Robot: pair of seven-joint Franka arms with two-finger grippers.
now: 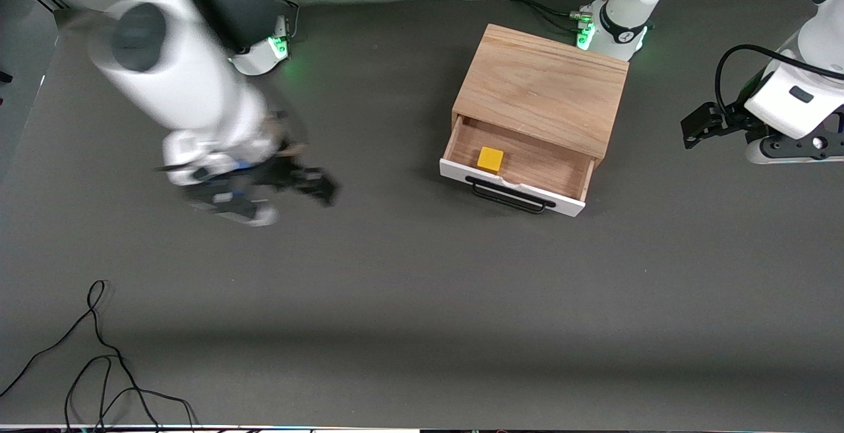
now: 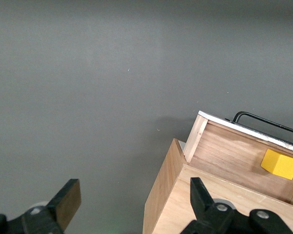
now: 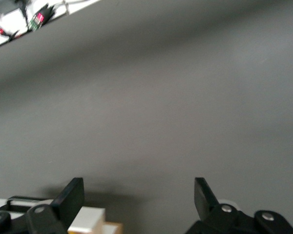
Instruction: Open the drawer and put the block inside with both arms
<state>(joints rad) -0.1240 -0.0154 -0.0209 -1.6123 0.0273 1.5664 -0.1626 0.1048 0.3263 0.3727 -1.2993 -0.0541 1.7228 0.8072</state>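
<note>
The drawer (image 1: pixel 514 186) stands pulled out of the light wooden cabinet (image 1: pixel 541 87), its white front and black bar handle (image 1: pixel 508 196) toward the front camera. The yellow block (image 1: pixel 490 159) lies inside the drawer, toward the right arm's end; it also shows in the left wrist view (image 2: pixel 281 164). My right gripper (image 1: pixel 316 186) is open and empty over bare table, apart from the drawer at the right arm's end. My left gripper (image 1: pixel 695 128) is open and empty, apart from the cabinet at the left arm's end. In the right wrist view the drawer's white corner (image 3: pixel 85 219) shows between the open fingers.
A loose black cable (image 1: pixel 99 354) lies on the grey table near the front camera at the right arm's end. The arms' bases (image 1: pixel 613 24) stand just past the cabinet, with cables beside them.
</note>
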